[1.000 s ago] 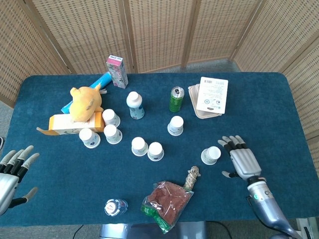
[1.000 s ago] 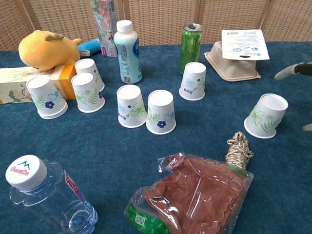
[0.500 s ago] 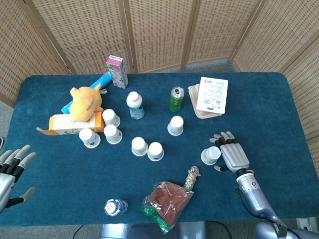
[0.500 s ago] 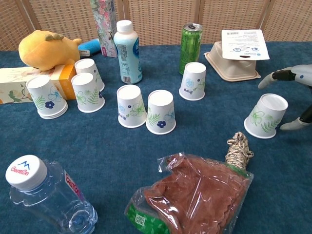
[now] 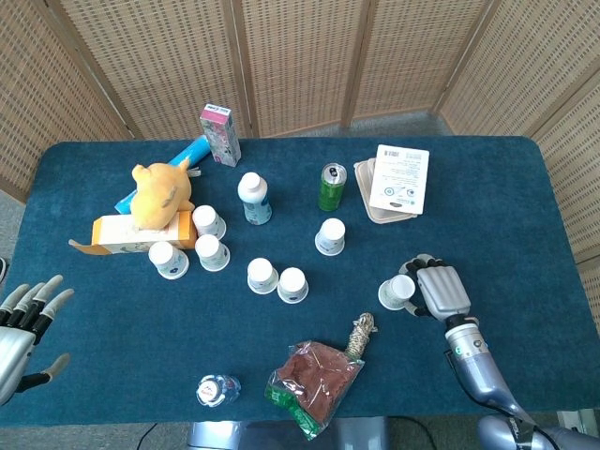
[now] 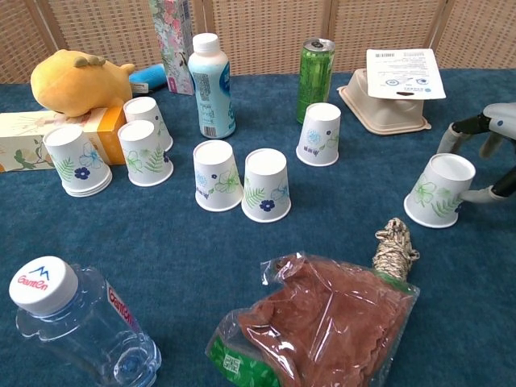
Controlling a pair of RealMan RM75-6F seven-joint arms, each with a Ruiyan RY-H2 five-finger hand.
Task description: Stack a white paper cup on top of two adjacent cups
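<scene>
Now the right hand [image 5: 439, 292] cups round the lone paper cup [image 5: 397, 292], fingers apart and curling in, nothing gripped yet as far as I can tell.

Nearest the robot, from the head view: that cup stands upside down, axis upright, touching or just beside the hand at its nine o'clock; in the chest view the fingers [image 6: 466, 129] arch over the far side and the thumb sits at the near side. The left hand [image 5: 23, 323] hangs spread and empty, well apart at the table's nine o'clock edge, so the right is plainly the nearer. Farther in, the two adjacent cups [image 5: 277, 279] wait at the held-to-be cup's nine o'clock, rims down, side by side.
</scene>
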